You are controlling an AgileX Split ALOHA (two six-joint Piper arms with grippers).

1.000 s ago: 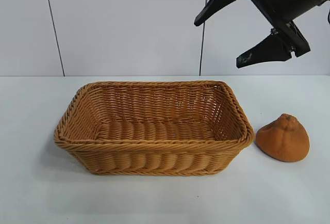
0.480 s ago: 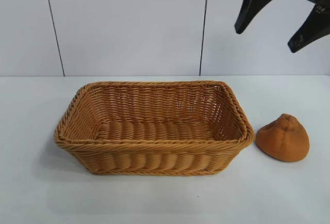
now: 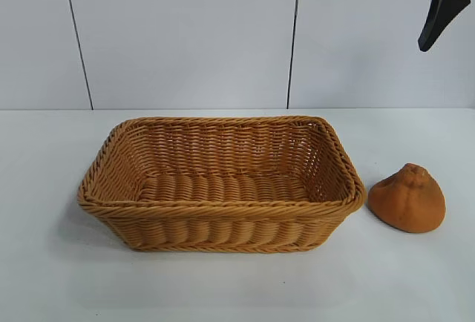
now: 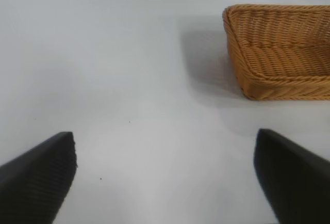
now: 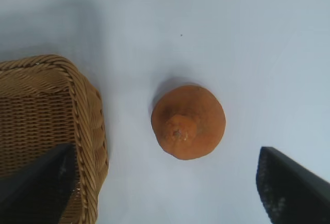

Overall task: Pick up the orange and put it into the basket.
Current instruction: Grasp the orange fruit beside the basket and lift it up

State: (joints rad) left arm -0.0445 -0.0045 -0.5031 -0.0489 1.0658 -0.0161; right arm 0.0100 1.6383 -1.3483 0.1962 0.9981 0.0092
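Exterior view gives you the basket [image 3: 221, 185] standing on the white table [image 3: 44, 188], its long side toward the camera, nothing lying inside it; the orange [image 3: 407, 198] sits on the table just beside the basket's right end, close to the braided rim but apart from it, pointed wrinkled top up; high above the orange, at the upper right corner, you see only one black finger [image 3: 441, 12] of your right gripper, well clear of both fruit and basket. Your right wrist view looks down on the orange [image 5: 188, 122] from above, with the basket's corner [image 5: 82, 131] beside it; the right gripper [image 5: 170, 182] has its jaws spread wide, one finger over the basket's corner and the other out on the far side of the orange, nothing between them but fruit and bare table [image 5: 247, 38]. Your left wrist view shows the left gripper [image 4: 165, 175] over bare table [image 4: 103, 69] beyond the basket's left end, well apart from it; its jaws stand wide apart and hold nothing; only one end of the basket [image 4: 278, 53] shows there.
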